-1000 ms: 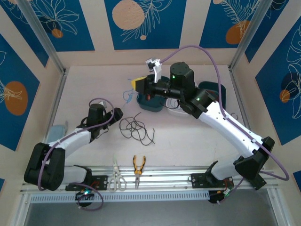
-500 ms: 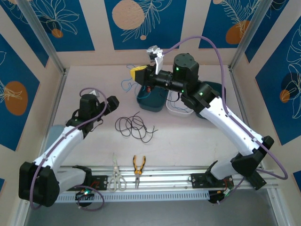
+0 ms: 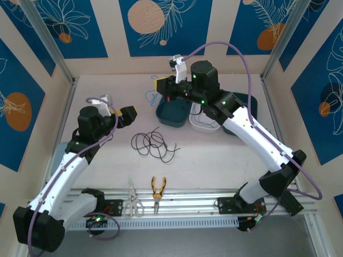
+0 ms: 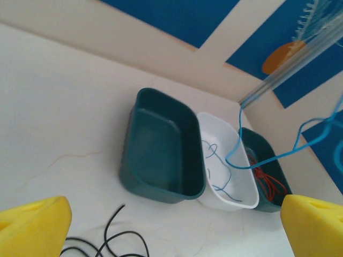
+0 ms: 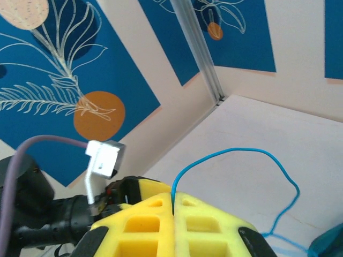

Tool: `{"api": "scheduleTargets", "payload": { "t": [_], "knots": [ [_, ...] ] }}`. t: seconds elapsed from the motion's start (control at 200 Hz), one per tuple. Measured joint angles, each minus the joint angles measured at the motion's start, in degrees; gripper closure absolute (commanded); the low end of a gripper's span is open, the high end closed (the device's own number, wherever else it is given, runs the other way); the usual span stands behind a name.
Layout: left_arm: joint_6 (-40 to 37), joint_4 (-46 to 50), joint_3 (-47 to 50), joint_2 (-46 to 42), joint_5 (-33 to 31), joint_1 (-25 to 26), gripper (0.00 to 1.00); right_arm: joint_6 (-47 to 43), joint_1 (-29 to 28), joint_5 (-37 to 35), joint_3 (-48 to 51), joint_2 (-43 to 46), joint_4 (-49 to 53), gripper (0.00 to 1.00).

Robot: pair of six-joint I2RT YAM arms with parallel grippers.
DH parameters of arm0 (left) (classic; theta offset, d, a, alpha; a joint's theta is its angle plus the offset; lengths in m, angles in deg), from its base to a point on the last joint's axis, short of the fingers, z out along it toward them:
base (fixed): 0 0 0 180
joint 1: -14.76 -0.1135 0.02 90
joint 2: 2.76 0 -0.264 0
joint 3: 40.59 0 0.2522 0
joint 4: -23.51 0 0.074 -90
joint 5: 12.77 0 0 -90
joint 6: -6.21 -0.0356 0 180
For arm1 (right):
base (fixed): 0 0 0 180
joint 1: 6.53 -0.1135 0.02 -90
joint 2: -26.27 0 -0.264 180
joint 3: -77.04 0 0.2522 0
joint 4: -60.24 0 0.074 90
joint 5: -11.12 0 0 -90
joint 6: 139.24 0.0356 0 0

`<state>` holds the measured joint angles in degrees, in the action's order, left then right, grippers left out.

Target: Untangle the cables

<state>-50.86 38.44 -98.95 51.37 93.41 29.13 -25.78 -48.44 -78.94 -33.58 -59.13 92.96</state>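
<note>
A loose tangle of black cables point(image 3: 153, 144) lies on the table; its far loops point(image 4: 110, 238) show at the bottom of the left wrist view. My left gripper point(image 3: 127, 113) hangs open above and left of them, with its yellow fingertips point(image 4: 33, 225) wide apart and nothing between them. My right gripper point(image 3: 159, 84) is shut on a blue cable point(image 5: 236, 153), pinched between its yellow pads point(image 5: 155, 214). That cable point(image 4: 300, 143) dangles over the bins. More blue cable point(image 4: 217, 171) lies in the white bin point(image 4: 244, 201), and red cable point(image 4: 266, 179) lies in the far teal bin.
Three bins stand in a row at the back: an empty teal bin point(image 3: 170, 119), the white bin point(image 3: 203, 126) and a teal bin point(image 3: 247, 103). Scissors point(image 3: 132, 201) and pliers point(image 3: 157, 188) lie on the rail at the near edge. Walls close in the table.
My left gripper has opened wide and risen back to the left, away from the black cables, which shifted slightly. My right gripper has carried the blue cable a little farther back.
</note>
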Motion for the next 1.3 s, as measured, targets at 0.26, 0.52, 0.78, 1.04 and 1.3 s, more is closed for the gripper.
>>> {"api": "scheduleTargets", "payload": {
  "t": [0.26,0.52,0.78,1.04,1.3],
  "knots": [
    [-0.5,-5.73,1.81,-0.07,4.2,0.0,0.0,0.63,0.0,-5.51,-2.05,-0.04,4.33,1.0],
    [-0.5,-7.15,3.48,-0.07,4.07,0.0,0.0,0.66,2.05,-13.88,-5.49,-0.04,11.65,1.0],
    [-0.5,-6.4,3.87,0.04,1.77,0.0,0.0,4.63,9.29,-18.67,-6.43,-0.74,19.63,1.0],
    [-0.57,-4.39,3.87,1.33,0.07,0.0,0.0,9.35,16.59,-19.1,-5.46,-3.45,24.68,1.0],
    [-1.62,-2.49,3.87,1.99,-0.68,0.0,0.0,12.72,20.7,-19.12,-5.44,-9.29,29.62,1.0]
  ]
}}
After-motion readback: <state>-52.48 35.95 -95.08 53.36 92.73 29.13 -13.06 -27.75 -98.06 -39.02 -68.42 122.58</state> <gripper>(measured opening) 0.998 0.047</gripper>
